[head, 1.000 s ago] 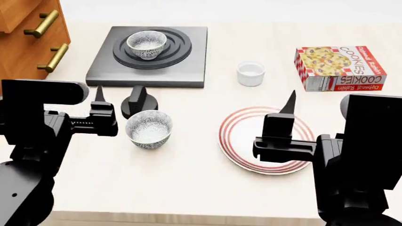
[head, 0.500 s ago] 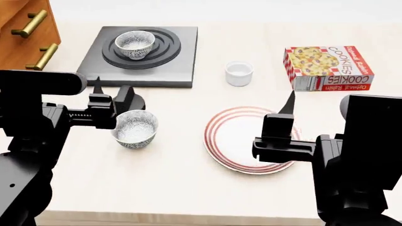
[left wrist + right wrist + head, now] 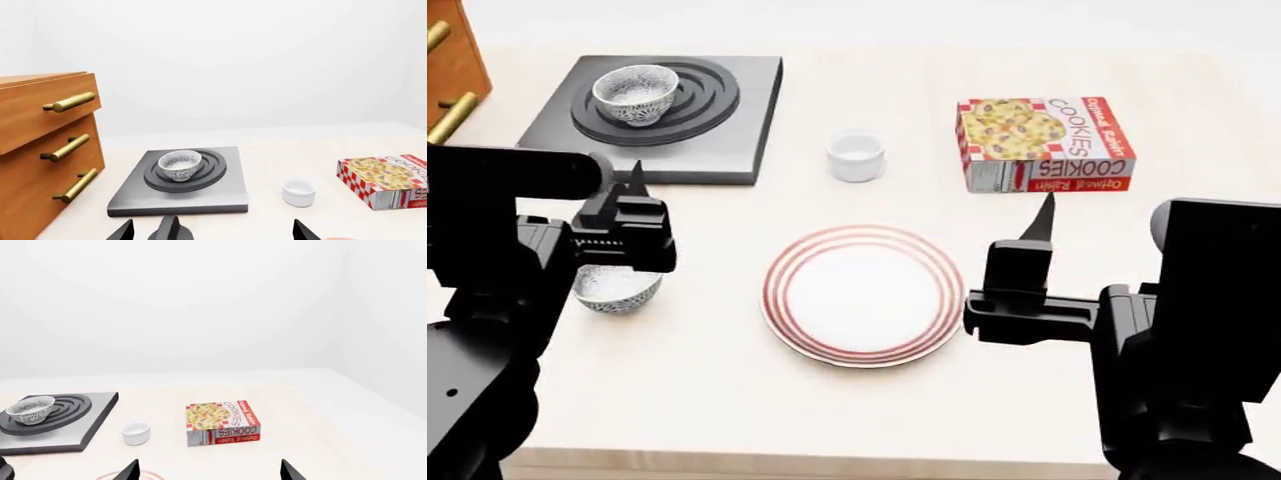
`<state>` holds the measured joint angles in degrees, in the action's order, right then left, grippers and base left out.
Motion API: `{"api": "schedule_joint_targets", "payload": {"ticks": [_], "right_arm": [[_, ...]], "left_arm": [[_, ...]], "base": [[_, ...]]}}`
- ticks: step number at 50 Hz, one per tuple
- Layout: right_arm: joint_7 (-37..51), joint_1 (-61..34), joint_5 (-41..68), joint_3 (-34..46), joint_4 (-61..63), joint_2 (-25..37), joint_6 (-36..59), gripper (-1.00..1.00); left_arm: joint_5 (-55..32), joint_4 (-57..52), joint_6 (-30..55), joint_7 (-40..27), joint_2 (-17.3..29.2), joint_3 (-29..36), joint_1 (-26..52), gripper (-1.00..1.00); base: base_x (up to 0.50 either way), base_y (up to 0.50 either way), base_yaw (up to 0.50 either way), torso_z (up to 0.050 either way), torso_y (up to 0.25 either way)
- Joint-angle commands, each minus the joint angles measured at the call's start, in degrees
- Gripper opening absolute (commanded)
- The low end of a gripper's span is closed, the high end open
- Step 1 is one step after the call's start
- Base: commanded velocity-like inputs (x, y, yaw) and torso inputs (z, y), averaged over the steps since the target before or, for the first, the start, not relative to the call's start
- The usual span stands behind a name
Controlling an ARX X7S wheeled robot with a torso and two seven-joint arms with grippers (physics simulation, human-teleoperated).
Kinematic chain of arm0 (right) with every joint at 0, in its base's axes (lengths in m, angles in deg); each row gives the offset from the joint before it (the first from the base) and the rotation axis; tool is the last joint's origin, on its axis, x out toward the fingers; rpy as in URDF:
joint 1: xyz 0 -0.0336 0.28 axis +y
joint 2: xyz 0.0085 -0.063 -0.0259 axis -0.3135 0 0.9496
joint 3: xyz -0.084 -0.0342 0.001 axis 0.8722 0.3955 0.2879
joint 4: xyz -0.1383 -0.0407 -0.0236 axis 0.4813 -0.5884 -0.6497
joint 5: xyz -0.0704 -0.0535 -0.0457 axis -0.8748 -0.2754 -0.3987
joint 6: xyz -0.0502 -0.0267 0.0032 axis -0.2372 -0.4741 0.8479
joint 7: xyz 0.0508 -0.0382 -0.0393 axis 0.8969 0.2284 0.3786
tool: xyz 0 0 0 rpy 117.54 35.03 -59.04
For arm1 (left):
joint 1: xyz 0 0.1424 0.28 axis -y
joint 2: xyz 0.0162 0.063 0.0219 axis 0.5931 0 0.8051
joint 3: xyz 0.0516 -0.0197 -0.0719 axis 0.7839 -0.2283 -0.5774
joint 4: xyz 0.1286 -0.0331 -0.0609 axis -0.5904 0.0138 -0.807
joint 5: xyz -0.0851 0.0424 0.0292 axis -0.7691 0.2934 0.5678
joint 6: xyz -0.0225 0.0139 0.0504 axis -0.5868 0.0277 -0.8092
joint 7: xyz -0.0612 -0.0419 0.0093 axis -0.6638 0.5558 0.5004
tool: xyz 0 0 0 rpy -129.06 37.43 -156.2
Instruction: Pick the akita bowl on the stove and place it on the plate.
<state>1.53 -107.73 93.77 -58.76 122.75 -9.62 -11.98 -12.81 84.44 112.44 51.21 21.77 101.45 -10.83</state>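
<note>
Robot body: matte black throughout. Two blocky arms with rounded cylindrical joint housings; left gripper (image 3: pixel 617 205) and right gripper (image 3: pixel 1044 222) with slim pointed black fingers.

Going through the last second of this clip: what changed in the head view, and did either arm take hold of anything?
Only the view moved: it swung right, so the stove, plate, cookie box and white cup all slid left in the picture, keeping their layout. The second bowl now sits partly behind the left gripper. The akita bowl stayed on the stove. Nothing was grasped or released; both arms kept their pose.
</note>
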Motion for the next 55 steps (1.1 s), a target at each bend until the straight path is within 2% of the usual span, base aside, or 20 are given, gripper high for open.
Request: {"api": "schedule_joint_targets", "payload": {"ticks": [1,24,55], "right_arm": [[0.4,-0.3,0.5,-0.3,0.3,0.0,0.4,1.00],[0.7,0.2,1.1,0.3,0.0,0.6,-0.6,1.00],[1.5,0.1,2.2,0.3,0.0,1.0,-0.5,1.00]], "left_arm": [[-0.5,-0.2,0.1,-0.3,0.2,0.3,0.1,1.00],[-1.4,-0.7,0.1,-0.9,0.6,0.9,-0.1,1.00],[-2.7,-0.2,0.0,-1.6,0.9,1.2,0.6,1.00]], "base": [[0.00,-0.07,0.00,0.000,0.000],[0.01,0.00,0.00,0.000,0.000],[0.23,0.00,0.00,0.000,0.000]]}}
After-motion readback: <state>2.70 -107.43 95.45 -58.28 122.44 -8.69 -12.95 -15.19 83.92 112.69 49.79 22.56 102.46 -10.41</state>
